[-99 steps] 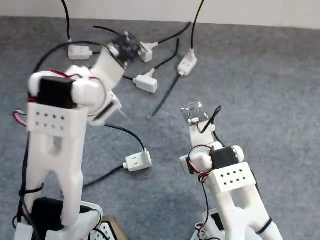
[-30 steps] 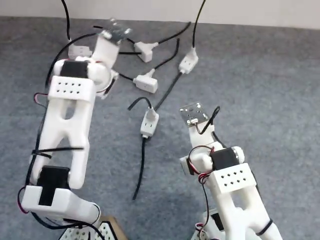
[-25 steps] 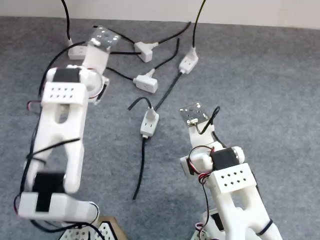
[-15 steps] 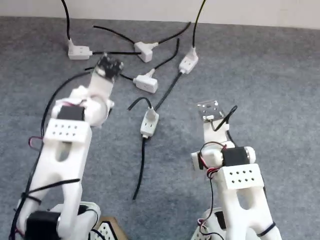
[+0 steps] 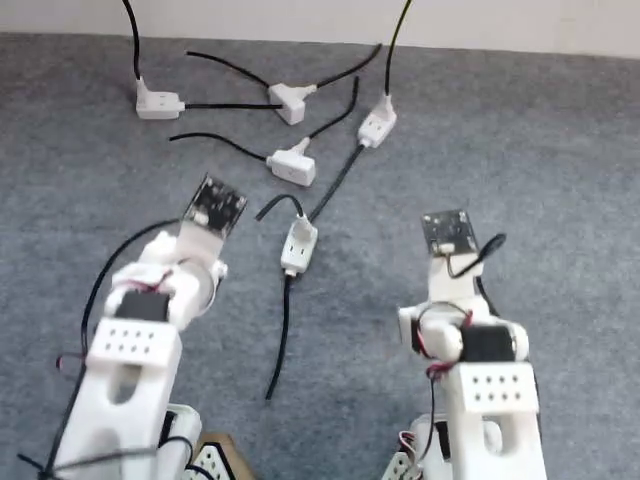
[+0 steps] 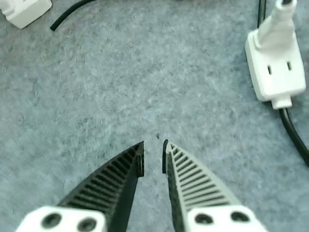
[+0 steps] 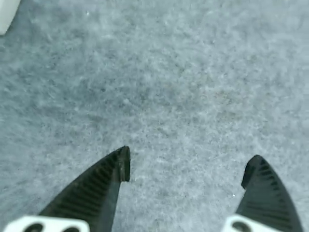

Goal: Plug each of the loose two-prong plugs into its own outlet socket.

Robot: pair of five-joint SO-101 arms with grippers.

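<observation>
No lettering, number or sign can be read on the outlet sockets (image 5: 298, 245) or anything else.

Nearest socket (image 5: 298, 245) lies between left arm (image 5: 150, 300) and right arm (image 5: 465, 340); 4 sockets (image 5: 292, 163) behind.

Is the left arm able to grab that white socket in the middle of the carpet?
Probably yes. The white socket lies close to the left gripper, and only bare carpet lies between them.
</observation>
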